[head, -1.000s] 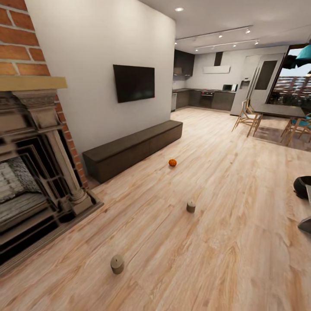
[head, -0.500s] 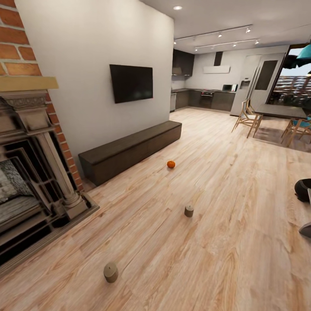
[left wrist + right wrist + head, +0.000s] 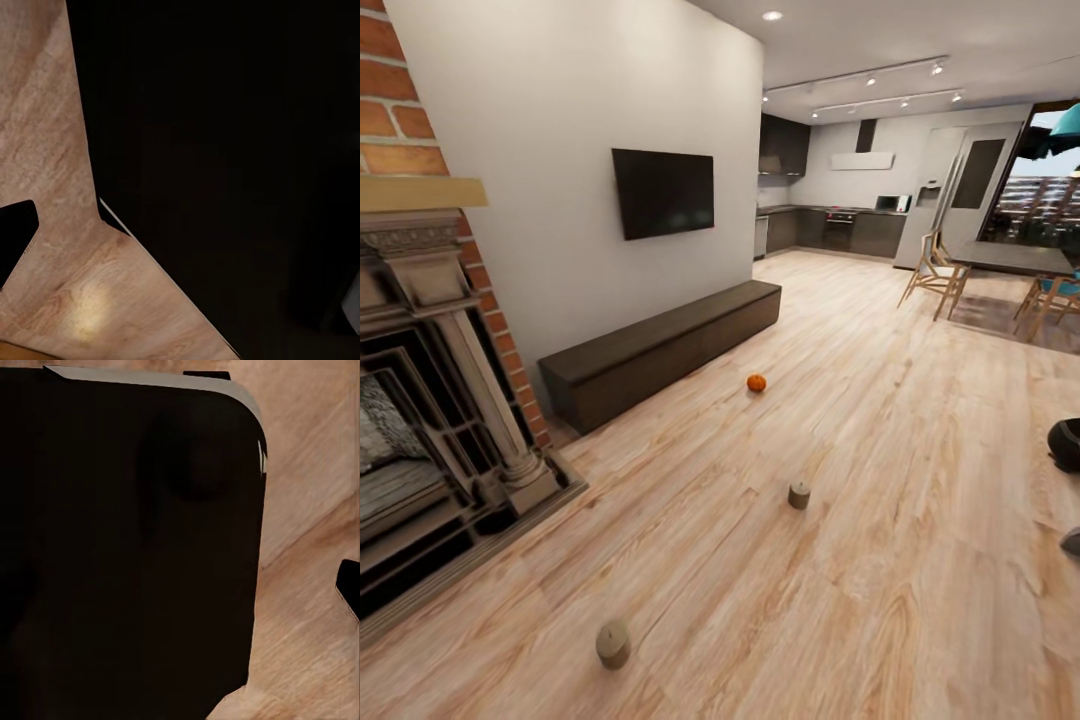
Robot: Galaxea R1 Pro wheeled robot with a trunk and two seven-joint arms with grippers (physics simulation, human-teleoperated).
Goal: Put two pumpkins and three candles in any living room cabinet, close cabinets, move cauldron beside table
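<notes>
Dark brown cabinet [image 3: 660, 350] long axis along wall, shut; gripper states untellable.

The head camera has turned slightly since the earlier pictures, so the whole scene has shifted; nothing on the light wood plank floor [image 3: 880, 420] has moved by itself. The ornate dark fireplace [image 3: 430, 400] has slid further toward the left edge, with less of it in frame. Relative to that fireplace, the small round orange pumpkin [image 3: 757, 383] and the two short beige cylindrical candles [image 3: 799, 494] [image 3: 613, 643] keep their places, each only sitting a little lower in the picture.
</notes>
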